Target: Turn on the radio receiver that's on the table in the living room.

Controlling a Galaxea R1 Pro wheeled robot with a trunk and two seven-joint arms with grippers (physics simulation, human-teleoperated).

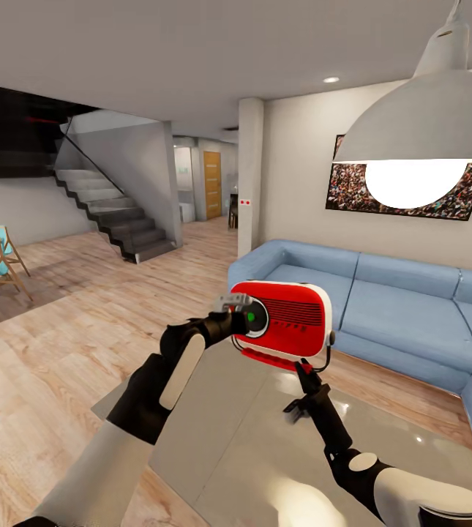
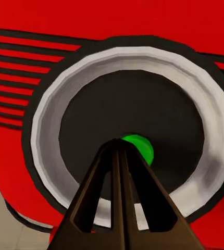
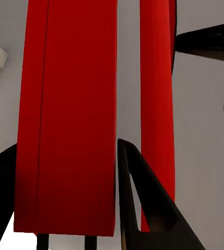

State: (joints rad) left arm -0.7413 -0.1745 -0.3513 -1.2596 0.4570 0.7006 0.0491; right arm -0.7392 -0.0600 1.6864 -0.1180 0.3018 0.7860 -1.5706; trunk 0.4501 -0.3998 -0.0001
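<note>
Radio receiver (image 1: 288, 322) held aloft by right gripper (image 1: 310, 364), clamped on its base.
Left gripper (image 2: 123, 156), fingers together, presses green-lit knob (image 2: 138, 148); push may twist radio loose over table (image 1: 265, 446).

Both arms are glossy black with white shell panels, the left arm (image 1: 170, 373) bearing a cream oblong plate, the right arm (image 1: 367, 468) a round white cap, each ending in dark, tapered, triangular fingers (image 2: 123, 203) with open cut-outs.
</note>
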